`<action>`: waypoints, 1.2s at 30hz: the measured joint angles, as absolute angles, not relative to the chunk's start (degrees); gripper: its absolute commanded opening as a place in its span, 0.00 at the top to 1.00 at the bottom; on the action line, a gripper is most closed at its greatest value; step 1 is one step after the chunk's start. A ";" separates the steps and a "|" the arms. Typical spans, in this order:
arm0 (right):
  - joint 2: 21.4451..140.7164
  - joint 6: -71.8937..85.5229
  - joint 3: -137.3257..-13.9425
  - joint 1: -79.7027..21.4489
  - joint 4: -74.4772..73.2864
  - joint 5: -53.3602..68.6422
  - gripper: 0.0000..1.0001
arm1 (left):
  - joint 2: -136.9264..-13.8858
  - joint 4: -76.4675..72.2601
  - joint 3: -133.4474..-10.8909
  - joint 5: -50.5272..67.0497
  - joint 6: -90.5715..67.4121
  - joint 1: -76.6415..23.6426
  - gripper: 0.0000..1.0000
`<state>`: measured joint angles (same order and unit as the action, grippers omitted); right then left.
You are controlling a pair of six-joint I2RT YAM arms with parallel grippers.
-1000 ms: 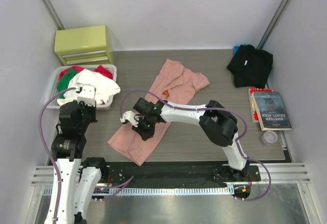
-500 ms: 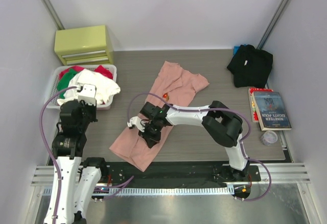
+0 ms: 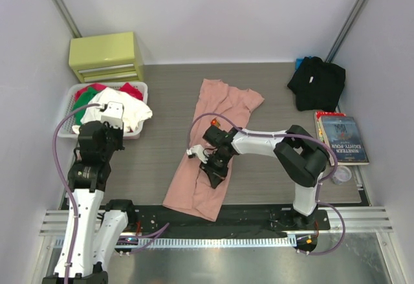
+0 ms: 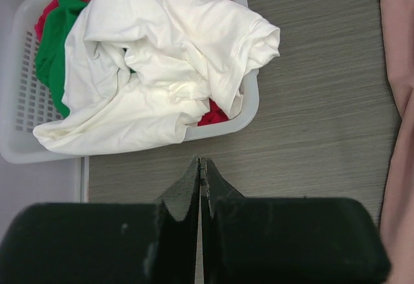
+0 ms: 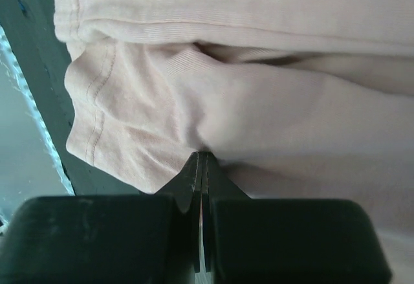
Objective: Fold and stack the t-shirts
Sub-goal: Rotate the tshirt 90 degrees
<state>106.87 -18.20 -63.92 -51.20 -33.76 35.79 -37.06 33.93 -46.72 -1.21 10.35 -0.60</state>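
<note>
Pink t-shirt (image 3: 223, 103): long crumpled strip mid-table, near end spilling over front edge of table (image 3: 149, 161). Right claw (image 5: 202, 161) pinched tight on fold of it near that end. Black t-shirt (image 3: 317, 82) bunched at far right corner, well apart.

Step, likely: laying pink one flat before first fold. Next calls for release, regrip at hem corner, cloth drawn back from edge.

Open room left of shirt; book (image 3: 343, 140) crowds right. Left claw (image 4: 200, 167) closed, empty, beside laundry basket (image 4: 19, 148).

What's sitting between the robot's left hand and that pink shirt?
Nothing: only bare wooden tabletop separates the left hand from the pink shirt, as the left wrist view shows.
</note>
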 measured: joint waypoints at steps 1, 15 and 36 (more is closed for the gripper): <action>106.48 -18.46 -63.51 -50.15 -34.76 35.79 0.99 | -37.23 33.67 -46.76 -1.21 10.35 -0.60 1.00; 100.77 -23.99 -62.08 -38.85 -47.09 35.81 0.99 | -38.37 32.62 -46.81 -0.97 10.50 -0.60 1.00; 80.38 -17.63 -73.87 -26.04 -41.98 24.32 0.99 | -41.45 39.94 -55.11 11.42 8.16 -6.63 1.00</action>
<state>80.38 -17.63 -73.87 -26.04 -41.98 24.32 -41.45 39.94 -55.11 11.42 8.16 -6.63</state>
